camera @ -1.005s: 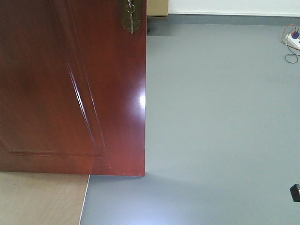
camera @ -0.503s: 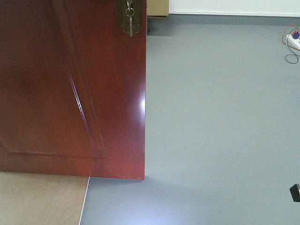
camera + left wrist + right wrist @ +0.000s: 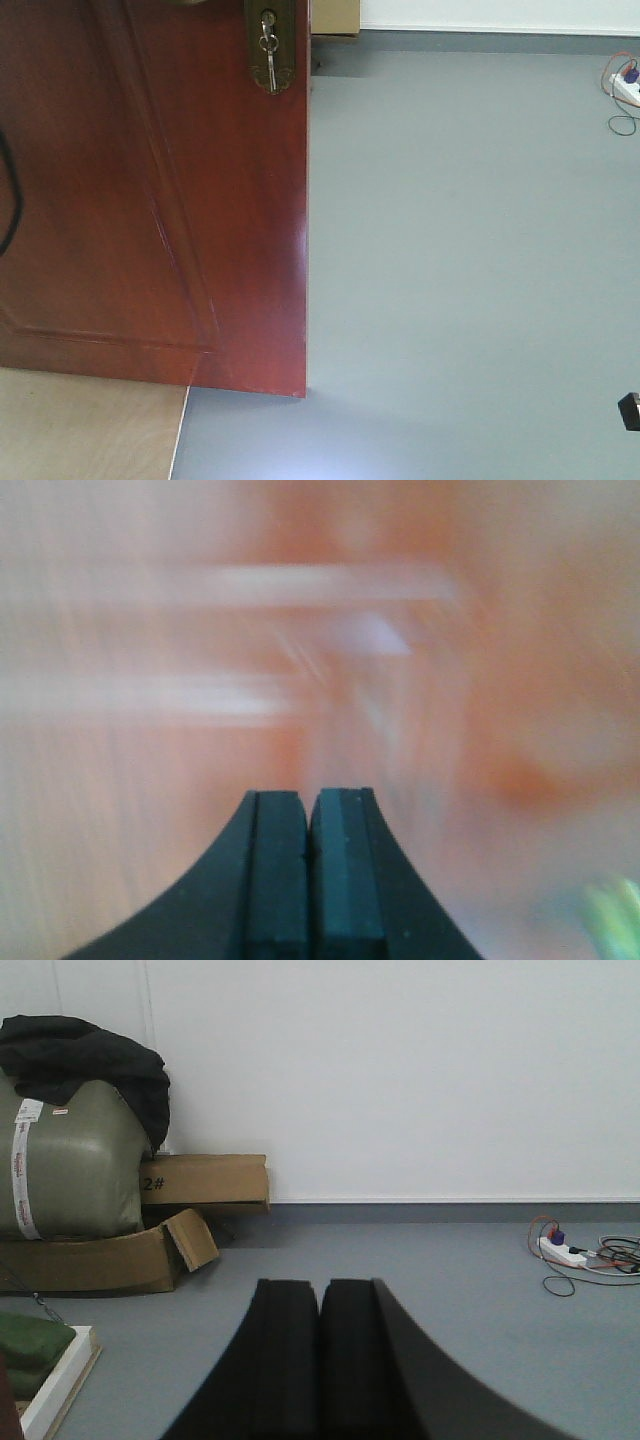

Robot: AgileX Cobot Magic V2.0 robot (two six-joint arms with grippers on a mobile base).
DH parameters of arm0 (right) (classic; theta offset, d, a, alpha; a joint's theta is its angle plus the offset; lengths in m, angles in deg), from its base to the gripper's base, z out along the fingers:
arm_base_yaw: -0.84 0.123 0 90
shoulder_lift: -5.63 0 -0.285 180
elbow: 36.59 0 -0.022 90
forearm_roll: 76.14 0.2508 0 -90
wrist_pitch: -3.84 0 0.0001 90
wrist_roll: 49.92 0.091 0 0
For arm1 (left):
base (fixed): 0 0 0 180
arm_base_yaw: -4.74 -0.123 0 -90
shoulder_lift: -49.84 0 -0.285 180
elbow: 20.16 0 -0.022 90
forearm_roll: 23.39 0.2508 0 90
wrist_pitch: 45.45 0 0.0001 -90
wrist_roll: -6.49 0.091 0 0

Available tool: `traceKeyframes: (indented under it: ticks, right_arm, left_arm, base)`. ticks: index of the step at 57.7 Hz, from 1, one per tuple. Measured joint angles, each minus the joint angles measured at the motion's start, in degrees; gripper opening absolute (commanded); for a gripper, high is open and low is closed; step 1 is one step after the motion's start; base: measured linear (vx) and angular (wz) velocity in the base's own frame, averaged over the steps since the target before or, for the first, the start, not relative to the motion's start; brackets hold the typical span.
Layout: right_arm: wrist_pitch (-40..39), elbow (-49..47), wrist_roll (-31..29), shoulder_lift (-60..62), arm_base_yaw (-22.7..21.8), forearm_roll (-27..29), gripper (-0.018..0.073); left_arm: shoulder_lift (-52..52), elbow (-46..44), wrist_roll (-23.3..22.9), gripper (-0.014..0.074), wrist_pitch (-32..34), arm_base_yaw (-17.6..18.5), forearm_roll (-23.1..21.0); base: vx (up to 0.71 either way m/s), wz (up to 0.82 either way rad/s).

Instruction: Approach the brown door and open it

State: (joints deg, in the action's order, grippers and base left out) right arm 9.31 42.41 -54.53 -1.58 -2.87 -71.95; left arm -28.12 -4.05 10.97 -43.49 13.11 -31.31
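1. Reddish-brown and glossy, the brown door (image 3: 150,190) fills the left half of my front view from the top edge down to a bare strip near the bottom, and its free vertical edge stands just left of the frame's centre.
2. At the upper right of that panel I see the brass lock plate (image 3: 271,45) with keys (image 3: 267,52) hanging from it; the handle itself is cut off by the top edge.
3. Under the door's lower left, a tan wooden floor (image 3: 85,425) meets the grey floor (image 3: 470,260) that takes up the whole right half.
4. At the upper right edge of the front view a white power strip (image 3: 625,85) lies on the grey floor with cables around it.
5. In my left wrist view the left gripper (image 3: 308,870) sits at the bottom centre, its two dark pads pressed together with nothing between them; behind them is only an orange-brown blur I cannot make out.
6. In my right wrist view the right gripper (image 3: 320,1360) is at the bottom centre, fingers pressed together and empty, pointing toward a white wall (image 3: 400,1070).
7. On the left of that view an olive bag (image 3: 70,1155) rests on cardboard boxes (image 3: 200,1180), with dark cloth (image 3: 90,1055) draped on top.
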Motion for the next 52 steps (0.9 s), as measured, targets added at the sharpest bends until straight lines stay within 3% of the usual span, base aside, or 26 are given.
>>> traceKeyframes:
  ticks: [10,25,39,52]
  right_arm:
    - [0.0,0.0,0.0,0.0,0.0,0.0,0.0000]
    - [0.0,0.0,0.0,0.0,0.0,0.0,0.0000]
    - [0.0,0.0,0.0,0.0,0.0,0.0,0.0000]
    - [0.0,0.0,0.0,0.0,0.0,0.0,0.0000]
  left_arm:
    - [9.9,15.8,-0.6,-0.0003,4.8,0.4,1.1]
    - [24.5,34.4,-0.6,-0.0003,5.2,-0.4,1.2]
    - [43.5,46.9,-0.6,-0.0003,5.5,-5.5,1.2]
    - [57.5,55.4,-0.6,-0.0003,4.0,-5.8,1.3]
  base:
    - [0.00,0.00]
    - [0.00,0.00]
    - [0.00,0.00]
    - [0.00,0.00]
